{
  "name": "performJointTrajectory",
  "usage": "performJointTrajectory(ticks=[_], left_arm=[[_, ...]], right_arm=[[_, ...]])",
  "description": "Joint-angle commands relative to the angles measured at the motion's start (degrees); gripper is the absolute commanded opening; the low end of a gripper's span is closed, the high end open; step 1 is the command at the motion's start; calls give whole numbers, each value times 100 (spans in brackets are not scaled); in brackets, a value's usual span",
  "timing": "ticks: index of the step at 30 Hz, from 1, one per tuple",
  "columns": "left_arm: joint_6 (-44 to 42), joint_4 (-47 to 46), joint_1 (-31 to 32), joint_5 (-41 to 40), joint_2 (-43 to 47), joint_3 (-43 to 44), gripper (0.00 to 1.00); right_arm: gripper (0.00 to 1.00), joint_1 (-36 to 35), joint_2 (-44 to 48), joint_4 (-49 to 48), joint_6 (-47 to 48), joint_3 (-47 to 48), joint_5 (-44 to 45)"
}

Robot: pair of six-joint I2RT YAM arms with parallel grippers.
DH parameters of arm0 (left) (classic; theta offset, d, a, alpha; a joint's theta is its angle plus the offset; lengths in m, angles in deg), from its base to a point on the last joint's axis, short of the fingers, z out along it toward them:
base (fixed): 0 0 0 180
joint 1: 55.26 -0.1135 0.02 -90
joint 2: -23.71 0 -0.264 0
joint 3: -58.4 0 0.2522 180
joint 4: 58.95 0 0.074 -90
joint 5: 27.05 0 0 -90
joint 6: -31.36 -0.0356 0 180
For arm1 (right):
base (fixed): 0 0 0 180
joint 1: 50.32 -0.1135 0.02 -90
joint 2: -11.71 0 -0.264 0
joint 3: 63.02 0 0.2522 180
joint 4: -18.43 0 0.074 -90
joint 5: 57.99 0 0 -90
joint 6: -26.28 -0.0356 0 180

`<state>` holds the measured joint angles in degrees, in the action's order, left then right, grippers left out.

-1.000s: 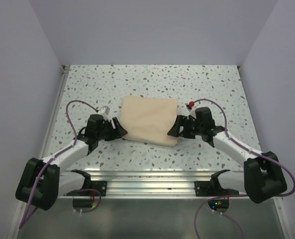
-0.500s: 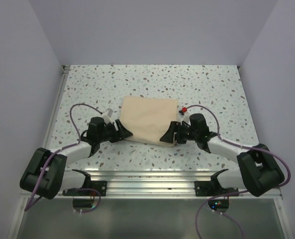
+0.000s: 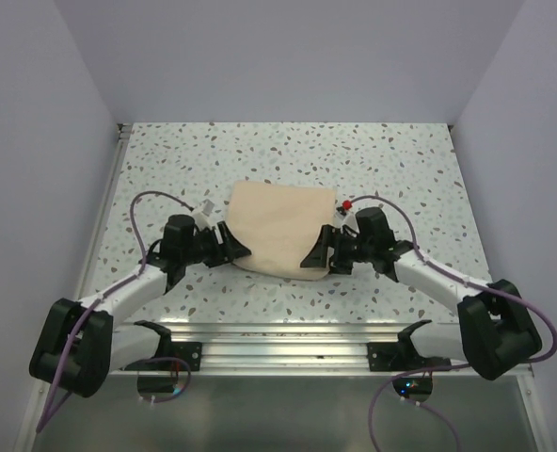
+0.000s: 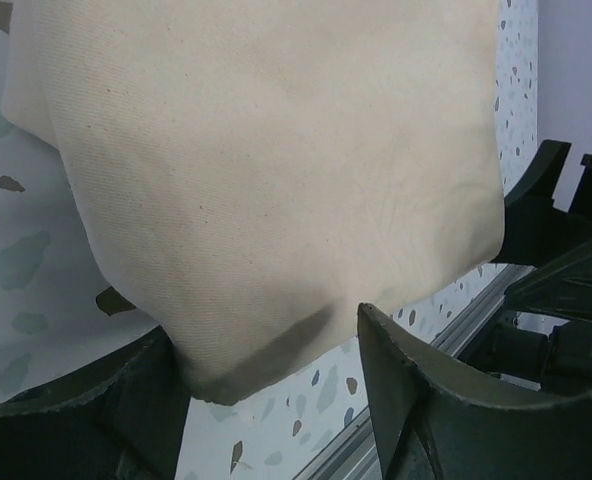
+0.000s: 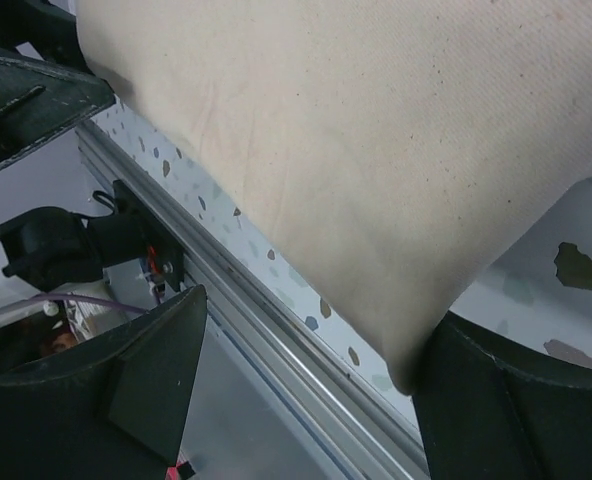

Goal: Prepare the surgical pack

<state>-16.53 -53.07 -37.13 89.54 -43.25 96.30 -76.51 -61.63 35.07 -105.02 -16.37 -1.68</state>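
Note:
The surgical pack (image 3: 280,226) is a plain tan cloth bundle lying in the middle of the speckled table. No tray, instruments or packets show. My left gripper (image 3: 232,252) is open at the bundle's near left corner. In the left wrist view that corner (image 4: 216,380) sags between the two dark fingers (image 4: 426,400), beside the left one. My right gripper (image 3: 315,259) is open at the near right corner. In the right wrist view the cloth (image 5: 376,180) hangs down to a corner that touches the right finger (image 5: 506,400), with a wide gap to the left finger.
A metal rail (image 3: 278,339) runs along the table's near edge, just below the bundle and both grippers. Purple cables loop off each arm. Grey walls close the table at left, right and back. The opposite arm shows in each wrist view.
Both grippers have moved inward from the bundle's sides onto its near corners. The bundle's near edge has drawn in and looks narrower. Jaws stay open.

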Motion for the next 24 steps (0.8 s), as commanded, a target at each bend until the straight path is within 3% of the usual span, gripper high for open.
performJointTrajectory(ticks=[1, 6, 13, 17, 24], left_arm=[[-229, 1084, 41, 92, 297, 214, 67], [-115, 1446, 41, 425, 701, 380, 67], [-519, 2536, 41, 391, 904, 934, 69], [-335, 2546, 41, 611, 1246, 908, 69], [-405, 2897, 41, 664, 1518, 1163, 69]], right_arm=[[79, -26, 416, 881, -1, 306, 143], [79, -26, 689, 714, -334, 297, 47], [80, -26, 865, 1251, -141, 474, 188], [79, -35, 1313, 943, -484, 350, 161], [80, -26, 1428, 1584, -291, 579, 214]])
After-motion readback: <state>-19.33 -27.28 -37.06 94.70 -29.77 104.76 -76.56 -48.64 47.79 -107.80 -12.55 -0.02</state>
